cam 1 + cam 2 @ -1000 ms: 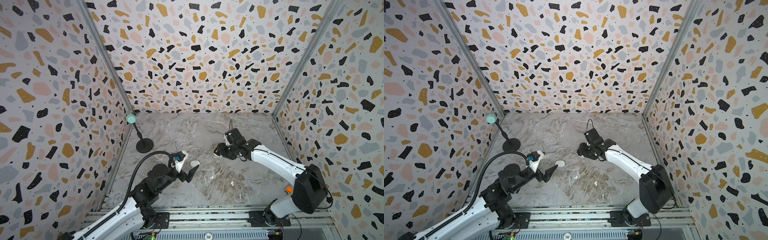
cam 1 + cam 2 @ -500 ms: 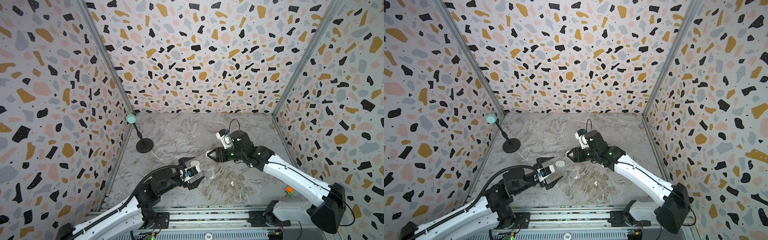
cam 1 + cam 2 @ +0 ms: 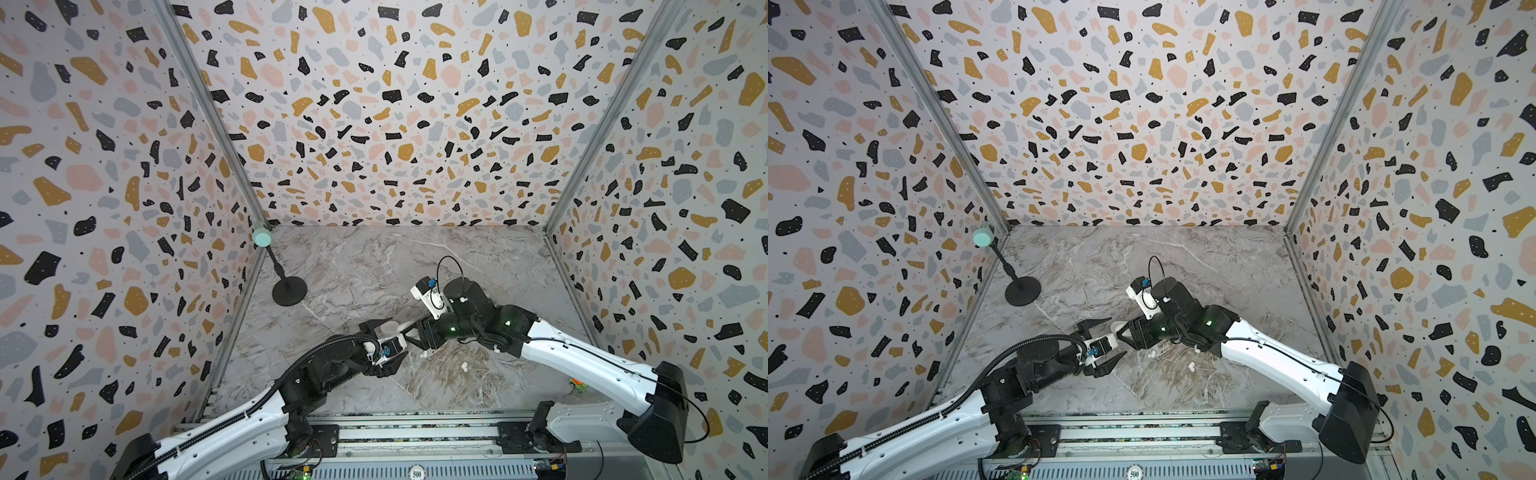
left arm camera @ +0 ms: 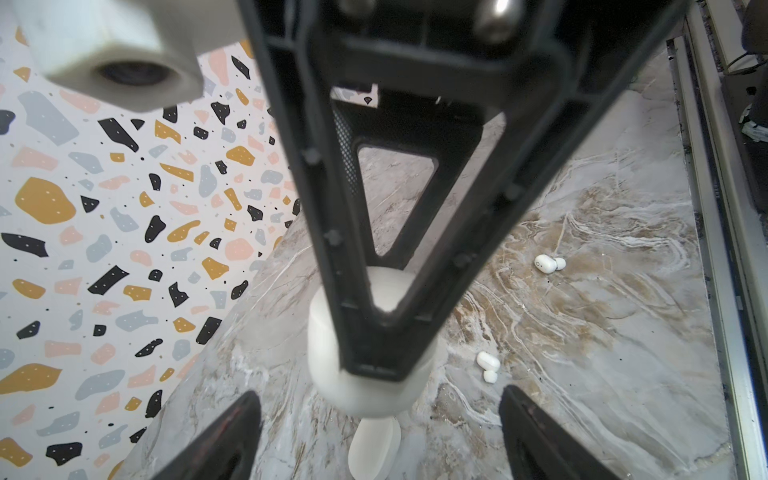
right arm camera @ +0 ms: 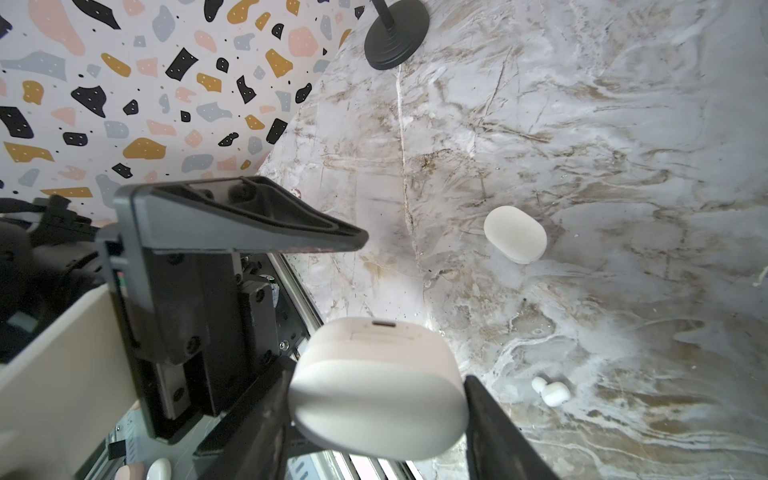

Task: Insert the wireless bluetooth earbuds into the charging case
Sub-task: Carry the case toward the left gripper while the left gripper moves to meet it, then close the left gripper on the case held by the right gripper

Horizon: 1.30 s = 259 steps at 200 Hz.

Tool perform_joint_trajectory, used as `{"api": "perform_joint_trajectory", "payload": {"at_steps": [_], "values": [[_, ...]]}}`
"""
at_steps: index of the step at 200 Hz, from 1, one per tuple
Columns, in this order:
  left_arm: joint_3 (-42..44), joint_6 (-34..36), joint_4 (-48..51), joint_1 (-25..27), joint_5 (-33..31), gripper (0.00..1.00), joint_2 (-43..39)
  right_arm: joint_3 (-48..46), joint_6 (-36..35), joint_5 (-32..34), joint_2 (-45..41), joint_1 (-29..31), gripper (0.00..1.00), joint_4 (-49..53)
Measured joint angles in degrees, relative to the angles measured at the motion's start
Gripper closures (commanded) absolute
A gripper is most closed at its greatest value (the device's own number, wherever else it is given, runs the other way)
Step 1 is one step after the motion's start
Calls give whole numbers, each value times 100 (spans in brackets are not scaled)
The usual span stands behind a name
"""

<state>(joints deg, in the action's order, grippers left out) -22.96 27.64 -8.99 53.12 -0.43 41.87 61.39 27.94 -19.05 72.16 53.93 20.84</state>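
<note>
An earbud (image 3: 464, 365) and a second earbud (image 3: 424, 354) lay loose and apart on the marble surface (image 3: 374, 257), at lower centre in both top views. To the left of them the left tool (image 4: 379, 397) stood spread, gripping nothing. Between its fingers hung the white charging case (image 5: 374, 357), clenched by the right tool (image 5: 376, 386). A second case (image 5: 515, 235) lay on the surface nearby. A black stand (image 3: 289, 291) stood farther back, left of centre.
</note>
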Motion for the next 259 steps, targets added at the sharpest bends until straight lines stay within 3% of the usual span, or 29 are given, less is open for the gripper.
{"api": "perform_joint_trajectory", "payload": {"at_steps": [259], "values": [[173,157,-179,70,-13,32,-103,-92,-39,63,116,337,100,-337]]}}
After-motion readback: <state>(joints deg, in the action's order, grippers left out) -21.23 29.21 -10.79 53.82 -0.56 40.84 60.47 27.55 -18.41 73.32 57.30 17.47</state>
